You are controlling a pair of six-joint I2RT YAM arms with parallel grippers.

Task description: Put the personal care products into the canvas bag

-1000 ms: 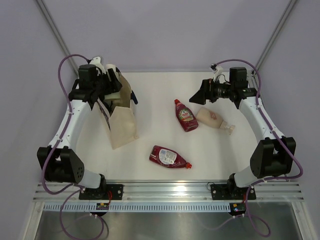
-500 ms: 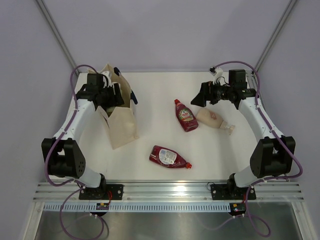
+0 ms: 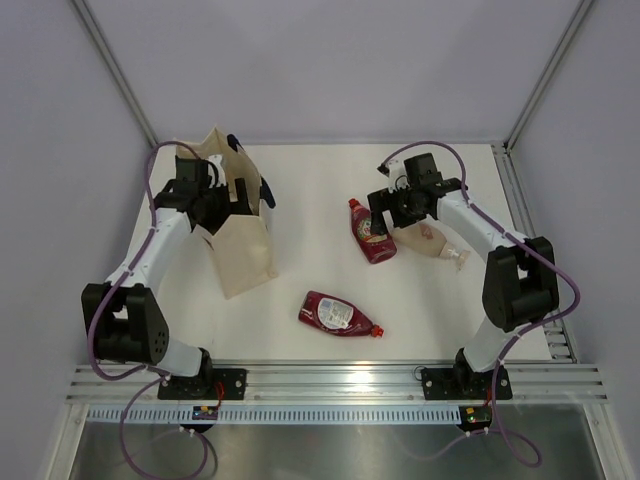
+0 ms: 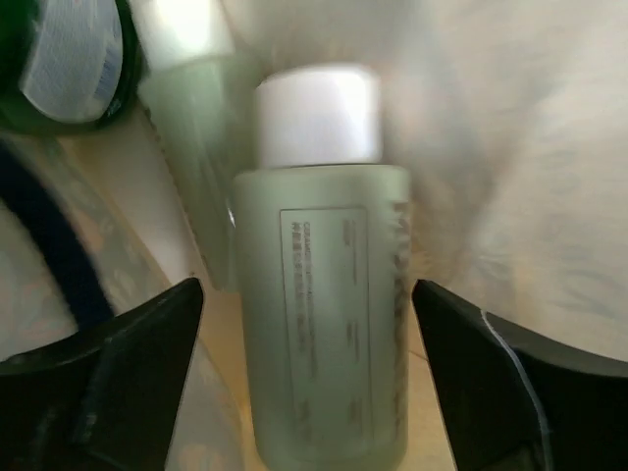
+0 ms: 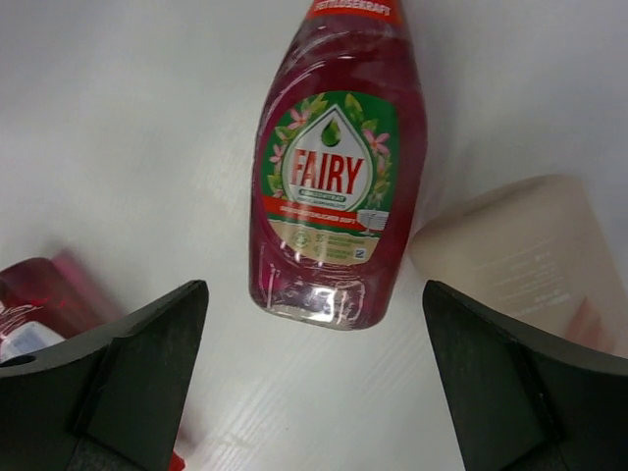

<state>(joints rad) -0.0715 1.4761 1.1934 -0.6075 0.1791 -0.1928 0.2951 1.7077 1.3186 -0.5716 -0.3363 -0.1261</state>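
Because already lying in the bag [image 3: 245, 255], untouched between the spread jaws of the left gripper [image 4: 306, 294], leave the pale bottle [image 4: 319, 334] there: looks like drop-off done. Lift straight out, clear of the bag's walls. Lower the right gripper [image 5: 314, 289], spread above the Fairy bottle [image 5: 334, 177] on the table [image 3: 310, 180], and pinch its body; beige bottle [image 5: 510, 255] alongside.

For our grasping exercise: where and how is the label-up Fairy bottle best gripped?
Across the labelled midsection of the Fairy bottle, from straight above: it lies flat, label up, table bare on both flanks there; the beige bottle crowds only its base end.
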